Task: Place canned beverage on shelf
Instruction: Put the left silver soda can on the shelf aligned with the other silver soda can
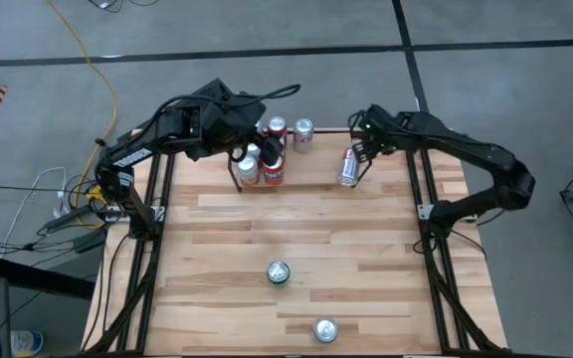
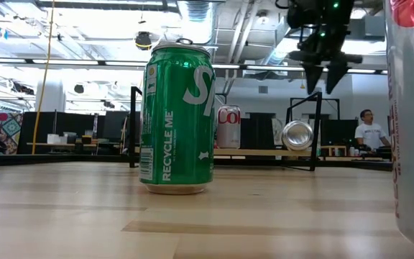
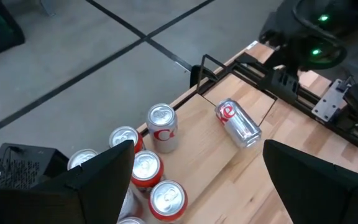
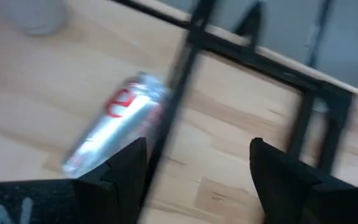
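The shelf (image 2: 264,152), a low black wire rack with a light wood floor, stands at the table's far edge. Several upright red and silver cans (image 3: 160,127) stand crowded at its left part. One silver can (image 1: 349,167) lies on its side at the shelf's right end (image 3: 238,123). My left gripper (image 3: 197,155) hovers open above the upright cans (image 1: 242,159). My right gripper (image 4: 197,149) hangs open, pointing steeply down, just above and to the right of the lying can (image 2: 297,134). A green can (image 1: 279,272) stands upright mid-table.
Another silver can (image 1: 324,330) stands near the table's front edge and fills the low view's right side (image 2: 412,122). Black tubular frame rails (image 1: 147,249) run along both table sides. Bare wood lies between the shelf and the green can.
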Motion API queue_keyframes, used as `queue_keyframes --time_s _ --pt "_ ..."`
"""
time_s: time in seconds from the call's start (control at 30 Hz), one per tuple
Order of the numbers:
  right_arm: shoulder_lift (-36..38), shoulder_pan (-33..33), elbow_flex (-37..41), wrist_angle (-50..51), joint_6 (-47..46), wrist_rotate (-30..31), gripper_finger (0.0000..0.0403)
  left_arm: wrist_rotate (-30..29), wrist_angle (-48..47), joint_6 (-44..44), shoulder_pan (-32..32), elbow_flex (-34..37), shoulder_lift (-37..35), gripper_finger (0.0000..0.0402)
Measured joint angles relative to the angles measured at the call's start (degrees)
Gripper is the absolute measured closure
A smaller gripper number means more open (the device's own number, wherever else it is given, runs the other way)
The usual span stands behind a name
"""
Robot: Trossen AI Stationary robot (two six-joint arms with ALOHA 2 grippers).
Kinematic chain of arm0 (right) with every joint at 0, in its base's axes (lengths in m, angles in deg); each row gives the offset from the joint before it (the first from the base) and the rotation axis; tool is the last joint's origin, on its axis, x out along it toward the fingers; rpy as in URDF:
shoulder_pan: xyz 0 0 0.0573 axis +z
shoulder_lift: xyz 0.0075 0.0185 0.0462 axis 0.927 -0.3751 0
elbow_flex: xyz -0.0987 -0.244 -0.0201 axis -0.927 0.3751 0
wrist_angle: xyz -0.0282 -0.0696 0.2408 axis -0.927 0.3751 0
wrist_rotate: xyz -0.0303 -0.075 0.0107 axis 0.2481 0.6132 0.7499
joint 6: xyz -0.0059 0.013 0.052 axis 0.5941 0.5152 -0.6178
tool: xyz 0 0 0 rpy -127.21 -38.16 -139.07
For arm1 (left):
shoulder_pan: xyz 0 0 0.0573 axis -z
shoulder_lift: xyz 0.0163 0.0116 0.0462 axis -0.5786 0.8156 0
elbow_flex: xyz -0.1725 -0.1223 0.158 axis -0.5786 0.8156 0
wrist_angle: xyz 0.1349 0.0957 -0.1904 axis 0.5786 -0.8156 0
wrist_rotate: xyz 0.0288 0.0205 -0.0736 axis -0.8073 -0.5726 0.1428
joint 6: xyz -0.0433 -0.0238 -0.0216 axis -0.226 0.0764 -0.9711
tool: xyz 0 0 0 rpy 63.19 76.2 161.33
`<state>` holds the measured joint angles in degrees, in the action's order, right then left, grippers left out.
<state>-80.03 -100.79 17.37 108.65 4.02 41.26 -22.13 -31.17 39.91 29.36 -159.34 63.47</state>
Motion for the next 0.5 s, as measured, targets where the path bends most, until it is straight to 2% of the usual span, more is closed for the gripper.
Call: queue_keyframes --time_s 0.13,0.23,0.5 --pt "-0.51 0.44 0.00 -4.50 3.07 -5.54 0.0143 -0.02 -0.05 0.58 0.50 0.00 0.00 0.0061" --pt "0.00 1.11 -0.01 -5.95 4.15 -6.11 0.0143 -0.02 -0.55 0.60 0.73 0.00 0.00 0.0061" --pt "5.72 -0.29 -0.02 -1.73 -0.36 7.11 0.0143 -0.13 -2.05 0.60 0.80 0.00 0.02 0.0061"
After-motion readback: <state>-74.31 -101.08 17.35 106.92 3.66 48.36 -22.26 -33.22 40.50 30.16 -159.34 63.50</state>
